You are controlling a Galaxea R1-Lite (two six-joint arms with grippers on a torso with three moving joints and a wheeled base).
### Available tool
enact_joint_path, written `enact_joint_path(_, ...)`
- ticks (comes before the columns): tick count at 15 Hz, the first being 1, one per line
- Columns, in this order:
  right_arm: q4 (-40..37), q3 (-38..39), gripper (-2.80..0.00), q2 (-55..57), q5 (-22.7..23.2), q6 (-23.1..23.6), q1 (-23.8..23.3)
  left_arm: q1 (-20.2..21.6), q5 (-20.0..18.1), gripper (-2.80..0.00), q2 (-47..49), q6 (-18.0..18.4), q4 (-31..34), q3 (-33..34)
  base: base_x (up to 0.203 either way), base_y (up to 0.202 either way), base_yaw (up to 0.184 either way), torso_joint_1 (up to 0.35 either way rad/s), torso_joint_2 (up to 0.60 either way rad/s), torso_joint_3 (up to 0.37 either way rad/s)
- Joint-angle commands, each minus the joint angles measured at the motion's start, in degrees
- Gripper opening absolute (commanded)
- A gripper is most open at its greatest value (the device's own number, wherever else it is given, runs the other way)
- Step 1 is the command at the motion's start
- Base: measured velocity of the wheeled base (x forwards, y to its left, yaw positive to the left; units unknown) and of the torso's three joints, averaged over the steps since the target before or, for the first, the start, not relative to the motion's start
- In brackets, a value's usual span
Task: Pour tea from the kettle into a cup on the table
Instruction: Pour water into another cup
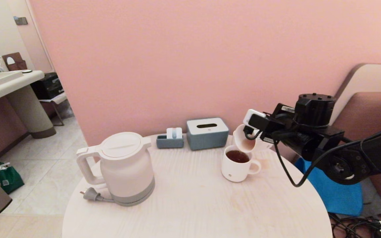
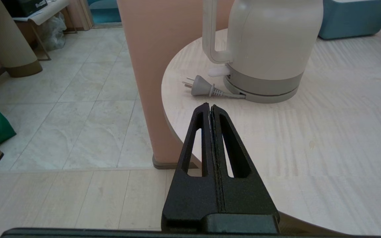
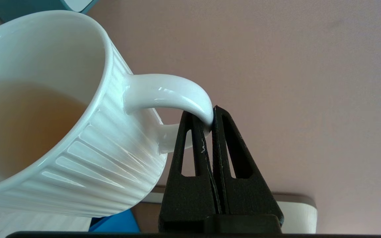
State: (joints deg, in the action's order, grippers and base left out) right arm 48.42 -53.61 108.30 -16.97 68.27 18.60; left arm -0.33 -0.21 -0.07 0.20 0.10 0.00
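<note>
The right hand (image 3: 210, 115) is clamped tight on the handle of the cup (image 1: 243, 140), a ribbed white mug, and has it tipped steeply over a second mug (image 1: 237, 164) standing on the worktop (image 1: 193, 205). The lip of the tipped cup sits just above the lower mug's rim, which looks deliberate: a short drop keeps the stream inside. A thin thread of tea (image 3: 21, 122) seems to run down into the dark red-brown liquid below. From the wrist, the pale orange-brown tea pools against the low side of the cup, so there is more to come out.

Note what this is not: the kettle (image 1: 124, 167) stands upright and untouched toward the left side of the worktop, lid on, handle outward, its grey plug (image 1: 91, 194) lying loose beside the base. The left hand (image 2: 210, 109) hangs off the worktop's edge, fingers pressed together, holding nothing.

The worktop is round, pale wood grain, with a tissue box (image 1: 207, 133) and a small grey tray (image 1: 170, 140) at the back against a pink wall. Tiled floor to the left, a washbasin (image 1: 2, 82) beyond, a padded seat on the right.
</note>
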Motion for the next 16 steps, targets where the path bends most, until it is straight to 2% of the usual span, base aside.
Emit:
enact_joint_path(1,0.27,0.0,-2.8,-0.02,-0.08,0.46,0.12,-0.01,0.02,-2.8,0.07,-0.02,-0.01,0.0,0.0,0.0,0.0,0.0,0.0,0.0)
enact_joint_path(16,0.45,0.7,-2.8,-0.02,-0.96,0.81,1.0,-0.02,0.03,-2.8,0.07,-0.02,-0.01,0.0,0.0,0.0,0.0,0.0,0.0,0.0)
